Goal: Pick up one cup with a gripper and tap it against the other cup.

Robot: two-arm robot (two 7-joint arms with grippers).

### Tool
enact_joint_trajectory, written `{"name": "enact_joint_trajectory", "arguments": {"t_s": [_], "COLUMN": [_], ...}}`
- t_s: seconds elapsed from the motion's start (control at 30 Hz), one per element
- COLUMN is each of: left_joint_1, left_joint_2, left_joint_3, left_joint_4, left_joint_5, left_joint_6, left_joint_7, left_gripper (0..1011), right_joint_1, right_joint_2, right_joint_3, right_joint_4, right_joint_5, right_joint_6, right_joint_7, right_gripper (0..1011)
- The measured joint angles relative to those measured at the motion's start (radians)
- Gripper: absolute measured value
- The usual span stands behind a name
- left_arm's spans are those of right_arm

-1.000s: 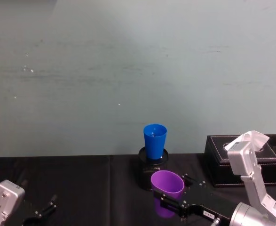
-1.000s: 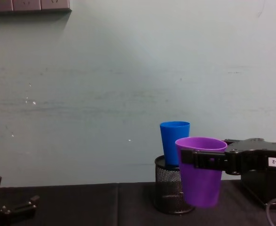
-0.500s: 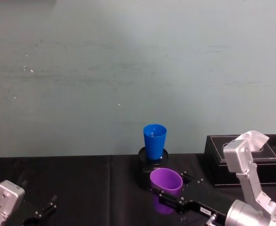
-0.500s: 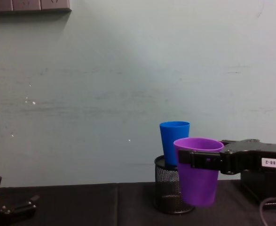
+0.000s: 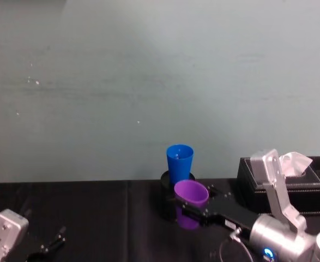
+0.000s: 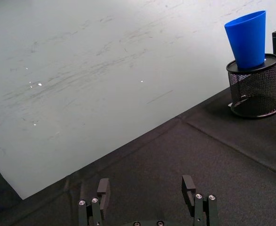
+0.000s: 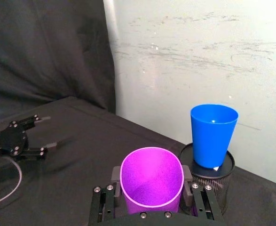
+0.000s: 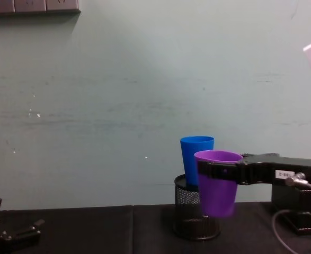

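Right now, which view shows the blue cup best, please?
Left wrist view: the blue cup sits unobstructed on the mesh holder. Right wrist shows it too; in head and chest the purple cup overlaps it.

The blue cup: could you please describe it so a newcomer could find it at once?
On the black table by the pale wall stands a mesh pen holder. The blue cup sits upright on its top, unlike the purple cup held in the right gripper.
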Motion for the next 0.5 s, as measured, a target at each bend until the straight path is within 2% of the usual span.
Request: {"name": "enact_joint_trajectory", "arguments": {"t_s": [0.5], "left_joint_1": [0.0], "left_joint_2": [0.0], "left_joint_3": [0.0], "left_joint_4": [0.0], "left_joint_5": [0.0], "left_joint_6": [0.0], "left_joint_7": [0.0], "left_gripper": [1000], "right_joint_1": [0.112], "right_joint_2": [-0.08], "right_joint_3": [-0.008], "right_joint_4": [0.182], "right_joint_5": [-0.005], "right_joint_6": [-0.018], "right_joint_7": [0.02], "right_gripper": [734]}}
